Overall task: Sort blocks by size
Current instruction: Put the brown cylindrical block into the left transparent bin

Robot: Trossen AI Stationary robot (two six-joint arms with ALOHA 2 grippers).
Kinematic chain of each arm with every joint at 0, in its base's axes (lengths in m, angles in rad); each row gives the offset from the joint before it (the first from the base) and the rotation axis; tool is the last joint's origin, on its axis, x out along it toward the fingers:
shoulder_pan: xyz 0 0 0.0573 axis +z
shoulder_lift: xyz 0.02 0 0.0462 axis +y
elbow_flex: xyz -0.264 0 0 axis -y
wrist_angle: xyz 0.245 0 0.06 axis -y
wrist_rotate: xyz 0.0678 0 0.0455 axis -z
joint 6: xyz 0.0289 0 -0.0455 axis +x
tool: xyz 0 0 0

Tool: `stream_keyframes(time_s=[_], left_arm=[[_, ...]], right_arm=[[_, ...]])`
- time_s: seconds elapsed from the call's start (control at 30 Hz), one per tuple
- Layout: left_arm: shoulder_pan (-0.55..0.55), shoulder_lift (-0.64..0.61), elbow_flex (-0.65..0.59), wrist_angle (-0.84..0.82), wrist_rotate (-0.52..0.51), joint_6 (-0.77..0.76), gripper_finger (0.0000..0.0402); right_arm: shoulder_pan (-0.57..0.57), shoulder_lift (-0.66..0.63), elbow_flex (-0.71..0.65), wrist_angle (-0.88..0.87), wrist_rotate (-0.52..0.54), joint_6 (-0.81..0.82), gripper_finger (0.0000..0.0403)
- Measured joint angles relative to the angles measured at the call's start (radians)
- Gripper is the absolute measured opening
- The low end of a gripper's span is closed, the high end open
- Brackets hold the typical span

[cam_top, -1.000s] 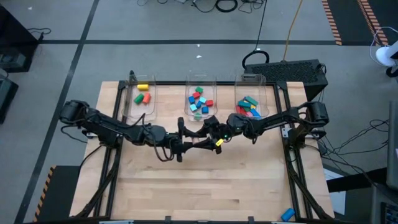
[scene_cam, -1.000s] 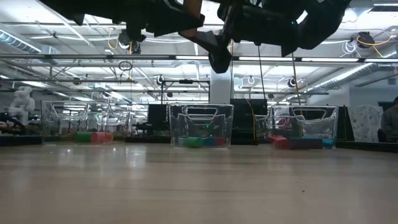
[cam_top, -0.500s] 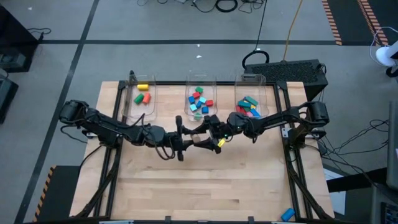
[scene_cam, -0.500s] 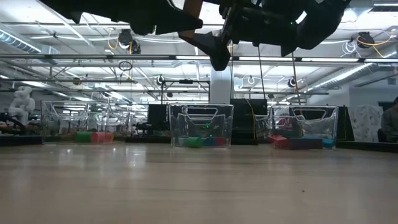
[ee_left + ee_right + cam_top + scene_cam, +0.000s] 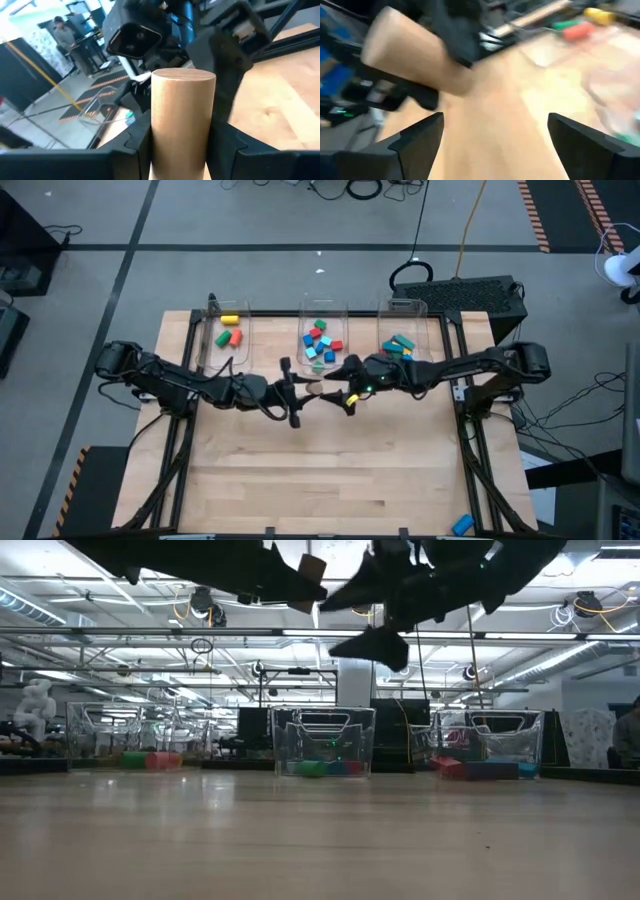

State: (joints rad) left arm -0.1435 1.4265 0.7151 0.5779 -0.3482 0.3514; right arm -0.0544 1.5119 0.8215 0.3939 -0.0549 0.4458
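The left gripper [image 5: 182, 145] hangs above the middle of the pale wooden tabletop [image 5: 330, 470], its jaws pinching a plain, unpainted wooden cylinder [image 5: 183, 120] by its lower part, so that the flat end stands clear of the fingers; the piece has just been taken over from the other arm. The right gripper [image 5: 492, 142] faces it from just beside, jaws spread wide and empty, with the same cylinder just ahead of it as it backs away. This reads as a hand-over in mid-air, just completed. Along the far edge stand three clear plastic bins, close behind the arms. The left bin [image 5: 228, 355] holds a few short yellow, red and green blocks [image 5: 229, 333]; the middle bin [image 5: 322, 365] holds small blue, red and green blocks [image 5: 320, 345]; the right bin [image 5: 401, 308] holds longer bars [image 5: 399, 352] in blue, green and red, so most sorting looks done. The cylinder is probably bound for one of these bins; which one cannot be judged.
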Motion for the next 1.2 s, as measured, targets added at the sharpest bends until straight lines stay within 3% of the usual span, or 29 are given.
stream_keyframes(time_s=[0.13, 0.3, 0.57, 0.87, 1.2], left_arm=[[0.0, -0.007, 0.0, -0.039, -0.068, -0.003, 0.0135], [0.0, -0.044, 0.0, -0.098, -0.156, -0.035, 0.0135], [0.0, -0.163, 0.0, -0.293, -0.187, -0.173, 0.0135], [0.042, -0.287, 0.0, -0.551, -0.244, -0.347, 0.0135], [0.225, -0.4, 0.0, -0.971, -0.256, -0.657, 0.0135]], right_arm=[[-0.001, -0.041, 0.0, -0.099, 0.062, -0.006, 0.0341], [0.003, -0.062, 0.0, -0.226, 0.059, 0.008, 0.0341], [0.016, -0.061, 0.0, -0.379, 0.06, 0.049, 0.0341], [0.123, -0.061, 0.0, -0.463, 0.065, 0.053, 0.0341], [0.265, -0.053, -0.001, -0.561, 0.267, 0.115, 0.0341]])
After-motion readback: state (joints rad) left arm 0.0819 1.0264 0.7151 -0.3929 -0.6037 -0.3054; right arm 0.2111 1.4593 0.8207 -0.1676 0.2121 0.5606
